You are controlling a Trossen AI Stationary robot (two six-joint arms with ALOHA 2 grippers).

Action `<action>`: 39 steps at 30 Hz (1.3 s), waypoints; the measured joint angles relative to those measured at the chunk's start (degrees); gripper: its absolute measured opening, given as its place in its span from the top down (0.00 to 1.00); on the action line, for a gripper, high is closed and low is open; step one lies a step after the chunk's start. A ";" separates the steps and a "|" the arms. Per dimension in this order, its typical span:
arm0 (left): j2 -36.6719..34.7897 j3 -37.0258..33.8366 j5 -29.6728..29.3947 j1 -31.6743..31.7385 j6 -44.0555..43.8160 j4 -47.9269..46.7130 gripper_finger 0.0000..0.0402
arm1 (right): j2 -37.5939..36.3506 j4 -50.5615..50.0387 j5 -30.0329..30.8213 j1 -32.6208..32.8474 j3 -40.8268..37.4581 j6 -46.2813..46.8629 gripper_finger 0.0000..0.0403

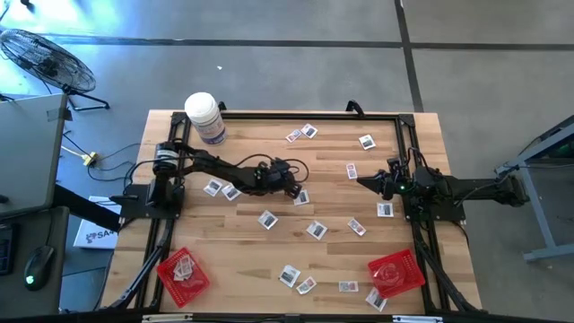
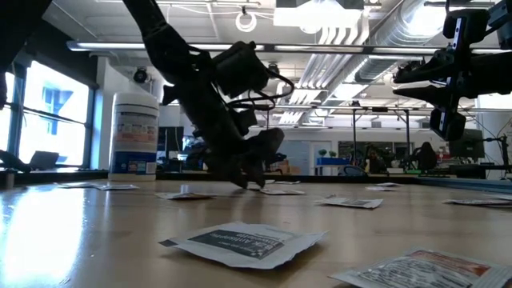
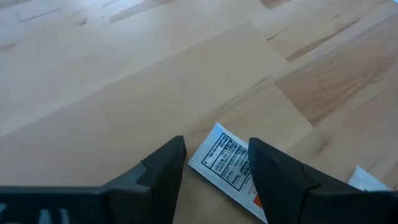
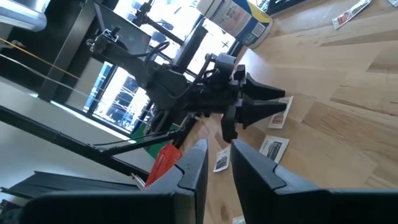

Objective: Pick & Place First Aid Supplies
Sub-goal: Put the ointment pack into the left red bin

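Several small white first aid packets lie flat and scattered over the wooden table [image 1: 269,152]. My left gripper [image 1: 292,187] reaches out to the table's middle, slanting down, and is open. One packet [image 3: 225,163] lies between its two fingers; one finger covers the packet's red-printed end. In the low view the left gripper's [image 2: 253,181] fingertips hang just above the tabletop. My right gripper [image 1: 369,182] waits above the table at the right side, level, with a narrow gap between its fingers [image 4: 200,158] and nothing in it.
A large white bottle [image 1: 205,117] stands at the far left. A red tray [image 1: 184,273] holding packets sits at the near left, another red tray [image 1: 395,272] at the near right. Loose packets [image 1: 267,219] [image 1: 316,230] [image 1: 357,227] lie near the middle. A black frame [image 1: 305,117] edges the table.
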 joint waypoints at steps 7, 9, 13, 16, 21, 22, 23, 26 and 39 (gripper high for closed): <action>-0.03 0.14 1.19 -0.17 2.23 -5.24 0.56 | 0.00 -0.01 0.00 0.00 0.00 0.00 0.84; -0.67 0.11 1.44 -0.17 3.01 -8.22 0.56 | 0.00 -0.01 0.01 -0.02 0.01 0.00 0.84; -0.75 1.23 1.11 -0.28 2.79 -14.85 0.55 | 0.00 -0.01 0.00 -0.02 -0.01 0.00 0.84; -0.70 2.25 0.68 -1.30 1.24 -18.63 0.55 | 0.00 -0.01 0.00 -0.02 0.01 0.00 0.84; -0.64 3.01 -0.17 -3.73 -4.26 -22.55 0.56 | 0.00 -0.02 0.00 0.00 0.01 0.00 0.84; -0.66 3.04 0.53 -4.28 -5.56 -23.14 0.57 | 0.00 -0.01 0.00 -0.02 -0.01 0.00 0.84; -0.68 3.06 1.56 -4.75 -6.44 -23.70 0.58 | 0.00 -0.04 0.00 -0.02 0.01 0.00 0.84; -0.74 3.10 3.85 -6.70 -8.77 -25.19 0.63 | 0.00 -0.02 0.00 -0.02 0.01 0.00 0.84; -8.05 2.63 8.57 -18.21 -10.38 -27.42 0.67 | -0.10 -0.10 -0.02 -0.01 0.00 0.00 0.84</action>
